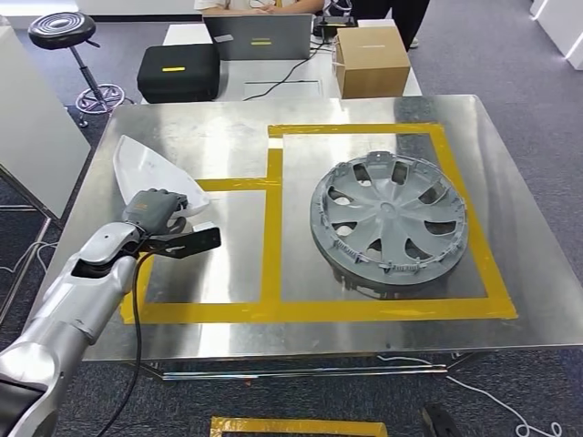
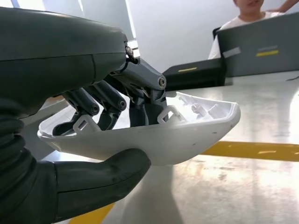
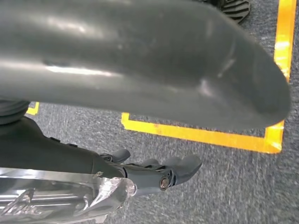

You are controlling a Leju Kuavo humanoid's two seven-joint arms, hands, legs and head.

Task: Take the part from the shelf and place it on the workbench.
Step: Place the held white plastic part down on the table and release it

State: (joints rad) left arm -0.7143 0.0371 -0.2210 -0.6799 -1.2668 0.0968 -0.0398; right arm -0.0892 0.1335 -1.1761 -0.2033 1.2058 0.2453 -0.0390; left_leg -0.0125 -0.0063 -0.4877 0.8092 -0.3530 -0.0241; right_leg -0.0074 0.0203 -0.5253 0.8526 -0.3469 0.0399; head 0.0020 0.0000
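Note:
My left hand grips a white, boat-shaped plastic part over the left side of the steel workbench, by the left yellow-taped box. In the left wrist view the fingers reach inside the part and the thumb presses its underside. The part hangs clear above the metal. My right hand hangs over grey carpet with its fingers apart and nothing in them.
A grey wheel cover lies in the right taped box. Behind the bench are a cardboard box, a laptop, a black case and a stool. A person sits behind the laptop.

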